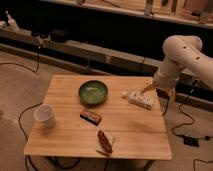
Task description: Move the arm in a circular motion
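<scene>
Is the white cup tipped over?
No, upright: round white cup, mouth facing up. The pale end effector hovers by the long white box.

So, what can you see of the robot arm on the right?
The arm is cream-white: thick rounded tube segments with small dark dots and a bulbous joint. It enters from the right, bends high, and reaches down to the far right corner of the wooden table. Its pale yellowish gripper hangs beside a white box; whether they touch is unclear.
</scene>
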